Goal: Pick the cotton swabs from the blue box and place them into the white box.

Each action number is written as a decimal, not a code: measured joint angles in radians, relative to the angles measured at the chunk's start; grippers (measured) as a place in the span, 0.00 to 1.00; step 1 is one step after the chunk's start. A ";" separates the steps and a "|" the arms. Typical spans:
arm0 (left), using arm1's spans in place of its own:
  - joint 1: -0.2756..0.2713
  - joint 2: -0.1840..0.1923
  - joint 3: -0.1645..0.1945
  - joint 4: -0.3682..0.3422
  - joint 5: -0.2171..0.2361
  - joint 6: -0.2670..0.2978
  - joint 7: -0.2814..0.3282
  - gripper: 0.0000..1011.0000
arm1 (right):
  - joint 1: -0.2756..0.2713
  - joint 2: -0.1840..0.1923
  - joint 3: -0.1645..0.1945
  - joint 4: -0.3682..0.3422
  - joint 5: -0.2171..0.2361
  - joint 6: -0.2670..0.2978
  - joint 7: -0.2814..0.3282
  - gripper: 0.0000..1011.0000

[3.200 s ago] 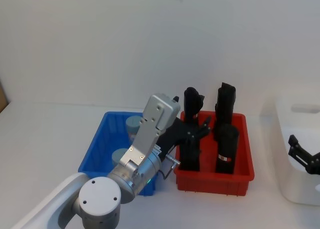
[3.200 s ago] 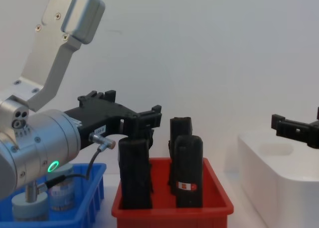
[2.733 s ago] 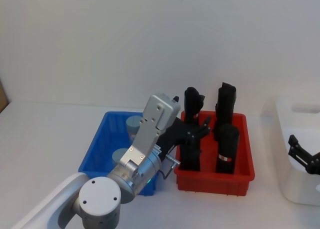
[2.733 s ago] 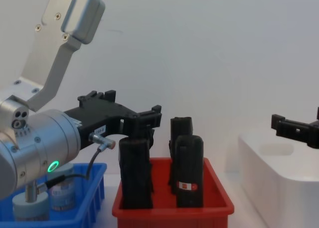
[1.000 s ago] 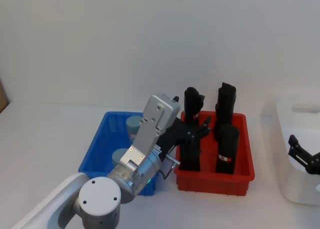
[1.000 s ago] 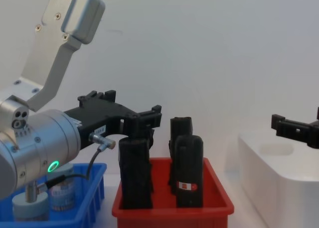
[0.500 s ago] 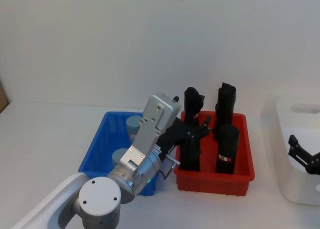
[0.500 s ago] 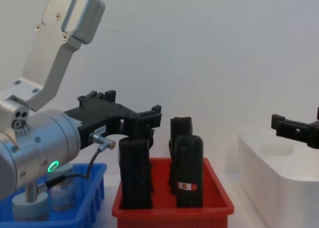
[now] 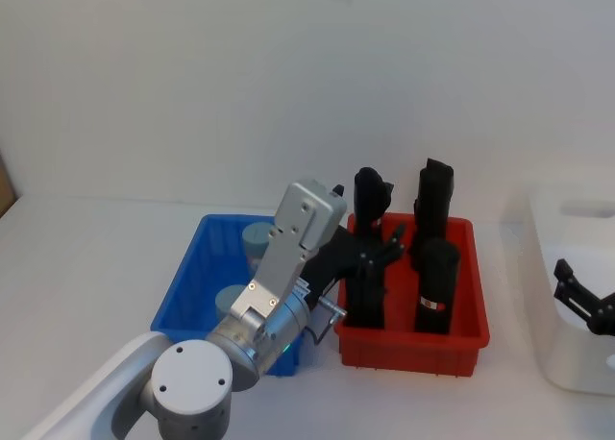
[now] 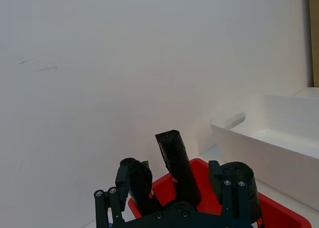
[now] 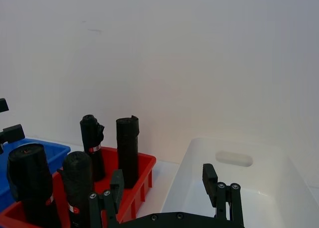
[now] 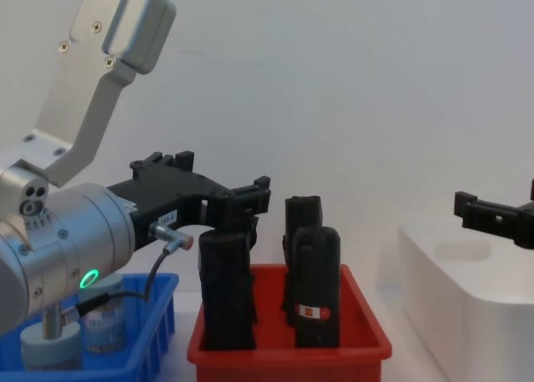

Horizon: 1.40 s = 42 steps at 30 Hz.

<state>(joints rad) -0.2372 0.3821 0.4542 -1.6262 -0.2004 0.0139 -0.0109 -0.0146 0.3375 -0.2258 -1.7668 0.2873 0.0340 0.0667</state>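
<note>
Pick stage, by the look of it; swabs (image 9: 256, 238) not yet grasped.
Blue box (image 9: 184, 279): two tubs visible inside, lids up; left gripper (image 9: 382, 246): raised past the box, by the red bin (image 9: 413, 350) of black objects (image 9: 434, 286), fingers spread, empty; next move likely calls for drawing back left and dropping onto a lid; white box (image 9: 569, 365): far right, nothing seen inside; right gripper (image 9: 582, 302): hovers over it, fingers parted, empty; table (image 9: 86, 267): white, plain; wall (image 9: 288, 75): white, bare.

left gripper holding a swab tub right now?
No, the left gripper has its jaws spread with nothing between them; the cotton swabs sit in the blue box.
</note>
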 joint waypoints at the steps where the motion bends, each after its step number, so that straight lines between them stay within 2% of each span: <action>1: 0.000 0.000 0.000 0.000 0.000 0.000 0.000 0.99 | 0.000 0.000 0.000 0.000 0.000 0.000 0.000 0.99; 12: 0.000 0.000 0.000 0.000 0.000 0.000 0.000 0.99 | 0.005 -0.002 0.000 0.003 0.000 0.003 0.008 0.99; 19: 0.000 0.000 0.000 0.000 0.000 0.000 0.000 0.99 | 0.027 -0.005 0.000 0.023 0.001 0.030 0.061 0.99; 28: 0.000 0.000 0.000 0.000 0.000 0.000 0.000 0.99 | 0.075 -0.005 -0.001 0.066 0.002 0.103 0.181 0.99; 36: 0.000 0.000 0.000 0.000 0.000 0.000 0.000 0.99 | 0.142 -0.009 -0.009 0.117 -0.026 0.204 0.313 0.99; 42: 0.000 0.000 0.000 0.000 0.000 0.000 0.000 0.99 | 0.191 -0.019 -0.017 0.150 -0.047 0.269 0.383 0.99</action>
<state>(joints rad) -0.2372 0.3821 0.4542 -1.6262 -0.2003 0.0139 -0.0109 0.1769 0.3184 -0.2424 -1.6172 0.2405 0.3034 0.4494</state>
